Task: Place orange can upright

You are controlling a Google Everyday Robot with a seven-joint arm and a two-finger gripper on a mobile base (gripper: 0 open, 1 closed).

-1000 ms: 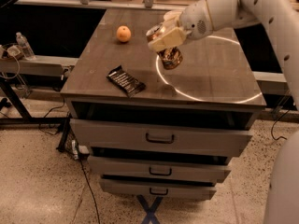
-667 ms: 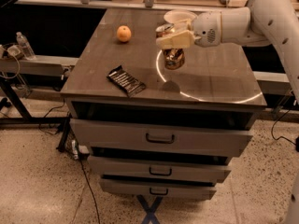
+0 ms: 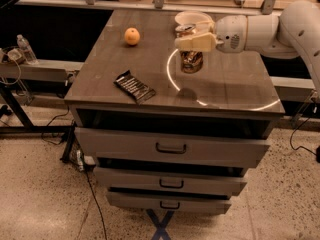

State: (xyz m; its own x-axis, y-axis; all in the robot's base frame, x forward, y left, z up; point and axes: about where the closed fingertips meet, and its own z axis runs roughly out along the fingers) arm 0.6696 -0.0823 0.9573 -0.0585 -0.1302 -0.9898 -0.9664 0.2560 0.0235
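Note:
The orange can has a mottled gold-orange and brown print and a silver top. It is upright at the back middle of the dark tabletop. My gripper reaches in from the right on a white arm and is shut around the can's upper part. A dark shadow lies on the table in front of the can. I cannot tell whether the can's base touches the table.
A small round orange fruit sits at the back left. A dark snack packet lies near the front left edge. A white bowl stands just behind the can. Drawers are below, and a water bottle is far left.
The arm has straightened out to the right and the gripper has turned. The can went from tilted to upright and is at about the same height, slightly to the side.

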